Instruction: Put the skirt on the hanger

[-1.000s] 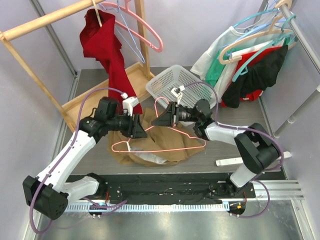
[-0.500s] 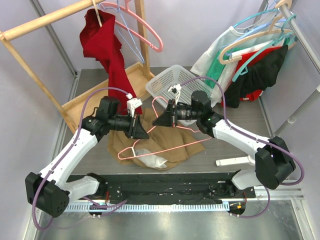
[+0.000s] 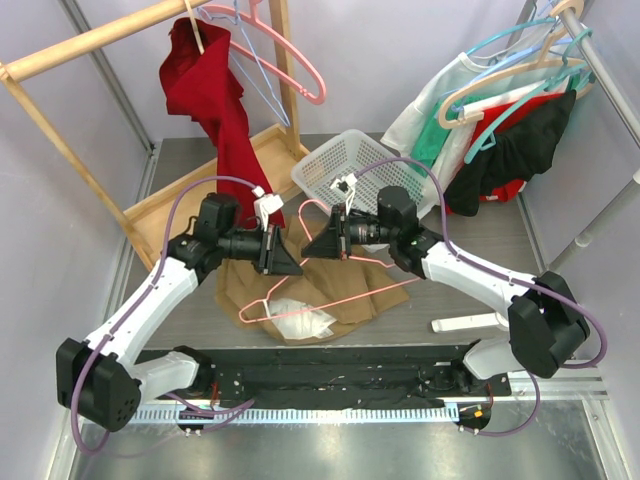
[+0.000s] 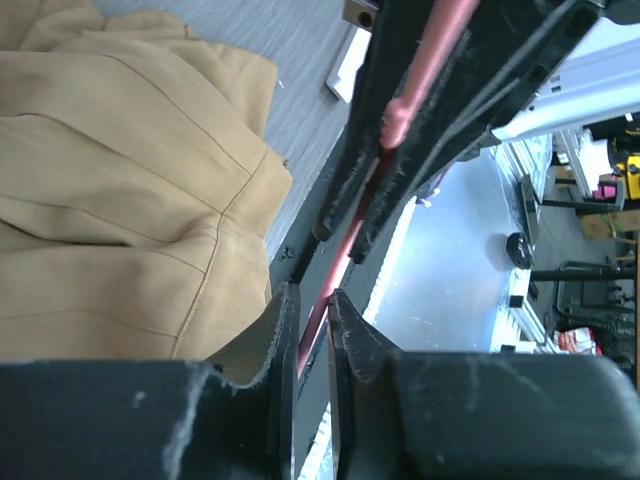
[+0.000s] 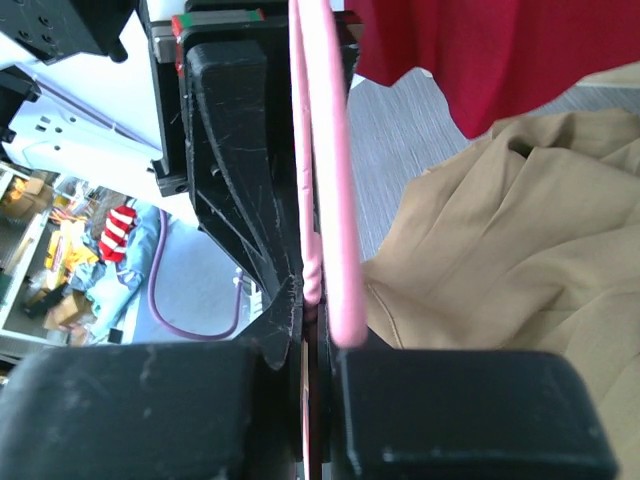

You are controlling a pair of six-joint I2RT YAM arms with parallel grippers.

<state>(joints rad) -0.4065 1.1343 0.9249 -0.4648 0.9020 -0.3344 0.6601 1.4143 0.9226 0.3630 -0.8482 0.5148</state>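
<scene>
Worktop (image 3: 500, 245) crowded: basket (image 3: 350, 165), wooden rack (image 3: 90, 40), red garment (image 3: 215, 100) around tan skirt (image 3: 240, 285).
right claw (image 5: 315, 330) clamps pink hanger (image 3: 340, 300); left claw (image 4: 312, 320) narrow around its wire, grip unclear; both cover skirt's far edge.

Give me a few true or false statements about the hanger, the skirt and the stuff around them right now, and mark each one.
1. The right tool is shut on the pink hanger. True.
2. The tan skirt is hanging on the pink hanger. False: it lies crumpled on the table beneath the hanger.
3. A white basket sits behind the two tools. True.
4. The red garment is inside the basket. False: it hangs from the wooden rack at the left rear.
</scene>
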